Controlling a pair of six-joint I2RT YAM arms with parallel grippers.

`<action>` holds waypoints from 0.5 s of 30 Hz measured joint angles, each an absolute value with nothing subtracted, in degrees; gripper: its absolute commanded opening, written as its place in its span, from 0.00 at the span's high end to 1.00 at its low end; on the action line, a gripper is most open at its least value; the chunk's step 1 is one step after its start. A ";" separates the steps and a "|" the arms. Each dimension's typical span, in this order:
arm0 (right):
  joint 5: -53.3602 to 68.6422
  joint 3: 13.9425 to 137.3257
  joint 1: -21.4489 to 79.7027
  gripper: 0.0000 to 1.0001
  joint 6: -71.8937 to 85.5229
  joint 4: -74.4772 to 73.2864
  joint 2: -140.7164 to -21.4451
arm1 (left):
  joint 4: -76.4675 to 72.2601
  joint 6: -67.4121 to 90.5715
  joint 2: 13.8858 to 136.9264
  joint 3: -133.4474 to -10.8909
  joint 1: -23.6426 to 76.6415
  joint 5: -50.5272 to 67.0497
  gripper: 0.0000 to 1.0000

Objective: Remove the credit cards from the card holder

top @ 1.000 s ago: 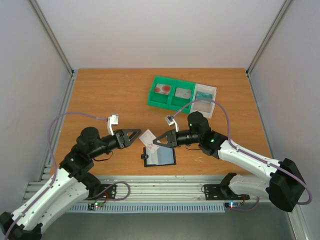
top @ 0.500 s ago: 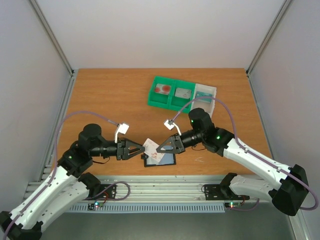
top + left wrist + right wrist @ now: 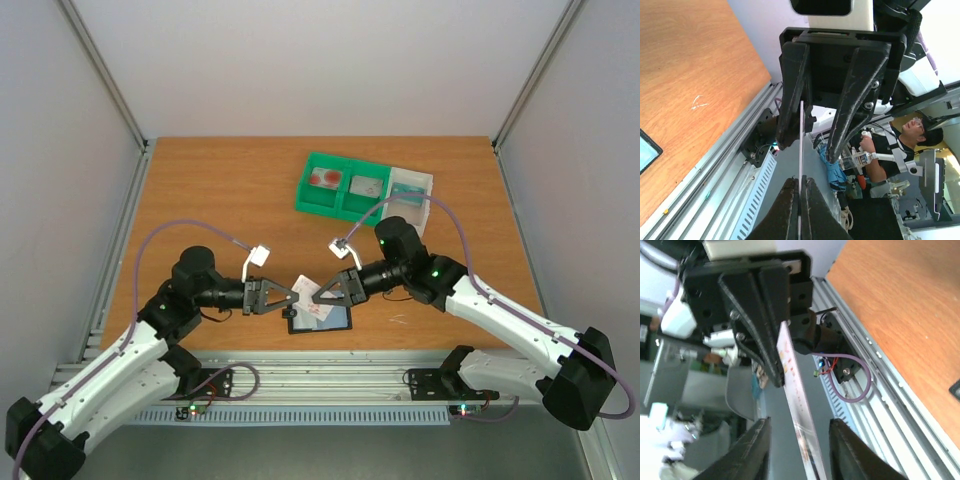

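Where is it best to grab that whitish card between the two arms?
Pinch the flat faces of the credit card at its left end, coming edge-on from the left, as the left gripper does: it is thin, flat and held in mid-air.

Wooden desk (image 3: 230,190) seen from above. A green compartment tray (image 3: 340,188) sits at upper centre, with a white tray (image 3: 412,190) just beside it on the right. A black card holder (image 3: 335,320) lies open at lower centre.
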State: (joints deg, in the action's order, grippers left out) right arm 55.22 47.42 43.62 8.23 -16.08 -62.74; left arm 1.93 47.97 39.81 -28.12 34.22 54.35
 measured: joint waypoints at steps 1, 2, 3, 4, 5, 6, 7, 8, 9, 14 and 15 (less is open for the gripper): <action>54.30 47.40 43.62 0.56 8.78 -15.92 -62.67 | 1.32 48.29 40.07 -27.97 34.22 54.19 1.00; 53.30 47.29 43.62 0.51 9.56 -15.57 -62.54 | 0.91 48.58 40.32 -27.86 34.22 53.98 1.00; 52.23 46.96 43.62 0.48 10.39 -14.74 -62.24 | 0.51 48.75 40.42 -27.73 34.22 53.60 1.00; 50.96 46.28 43.62 0.45 11.33 -13.52 -61.76 | 0.21 49.06 40.45 -27.68 34.20 53.12 1.00; 50.15 45.58 43.62 0.42 12.60 -12.49 -61.28 | -0.21 49.21 40.40 -27.59 34.20 52.53 1.00; 49.12 44.64 43.62 0.40 14.02 -11.16 -60.71 | -0.64 49.41 40.38 -27.51 34.20 51.92 1.00; 48.10 43.90 43.62 0.38 15.27 -10.15 -60.27 | -0.91 49.65 40.32 -27.44 34.20 51.03 1.00; 46.92 43.05 43.62 0.36 16.82 -8.86 -59.88 | -1.15 49.82 40.14 -27.29 34.20 50.22 0.99; 45.67 42.11 43.62 0.35 18.44 -7.46 -59.42 | -1.21 50.28 39.83 -27.07 34.20 48.93 0.99; 41.21 38.44 43.62 0.38 26.37 0.58 -58.63 | -4.36 53.34 38.68 -25.56 34.20 43.13 1.00; 40.42 37.71 43.62 0.41 28.14 2.52 -58.63 | -5.04 53.93 38.50 -25.23 34.20 42.02 1.00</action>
